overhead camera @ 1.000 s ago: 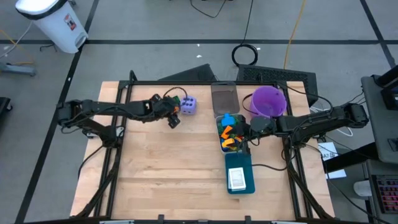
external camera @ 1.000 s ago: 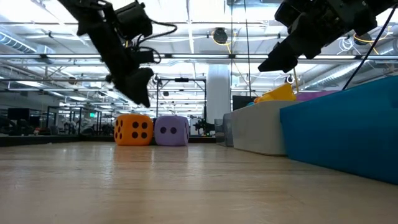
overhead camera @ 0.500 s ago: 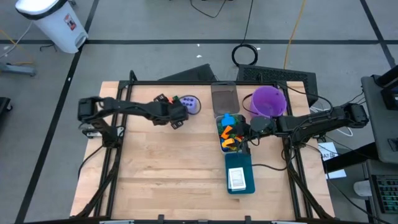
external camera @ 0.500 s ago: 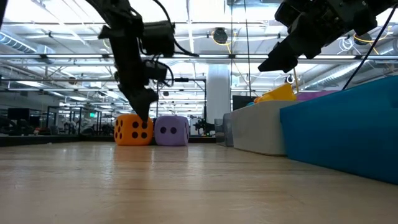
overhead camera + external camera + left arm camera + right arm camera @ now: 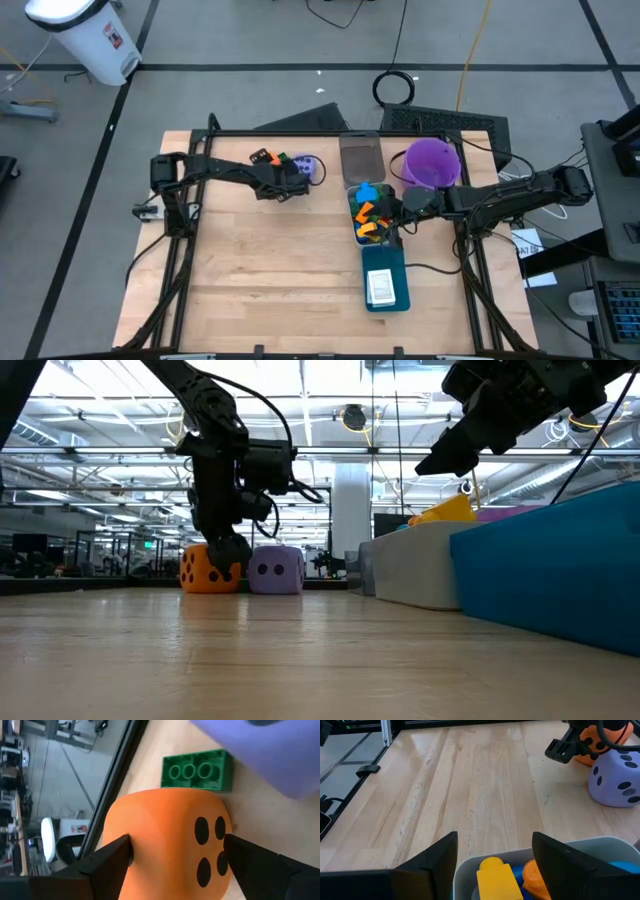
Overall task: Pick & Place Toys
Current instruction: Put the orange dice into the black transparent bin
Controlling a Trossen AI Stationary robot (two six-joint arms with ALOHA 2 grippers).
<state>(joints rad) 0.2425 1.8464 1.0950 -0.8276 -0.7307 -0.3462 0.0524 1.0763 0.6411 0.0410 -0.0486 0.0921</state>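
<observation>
An orange dotted die (image 5: 207, 568) and a lavender dotted die (image 5: 275, 570) sit side by side on the table's far part. A green block (image 5: 196, 770) lies just beyond them. My left gripper (image 5: 230, 550) is open and points down over the orange die, one finger on each side of it (image 5: 177, 847). In the high view the left gripper (image 5: 285, 180) hides that die. My right gripper (image 5: 397, 210) is open and empty, hovering over the grey bin (image 5: 580, 847) of blocks. My left gripper's fingers (image 5: 117, 855) stand at two opposite sides of the orange die (image 5: 150, 820), coming from above. The die rests on the table. I cannot tell whether the fingers touch it.
The grey bin (image 5: 352, 222) holds yellow, orange and blue blocks. A teal tray (image 5: 386, 262) with a white card lies nearer. A purple bucket (image 5: 432, 162) and a second grey bin (image 5: 360, 155) stand at the far edge. Bare wood lies left and near.
My left gripper has come down and toward the table's right, from above the dice to astride the orange die, and has turned but still slants. Its arm has reached farther over the table.
</observation>
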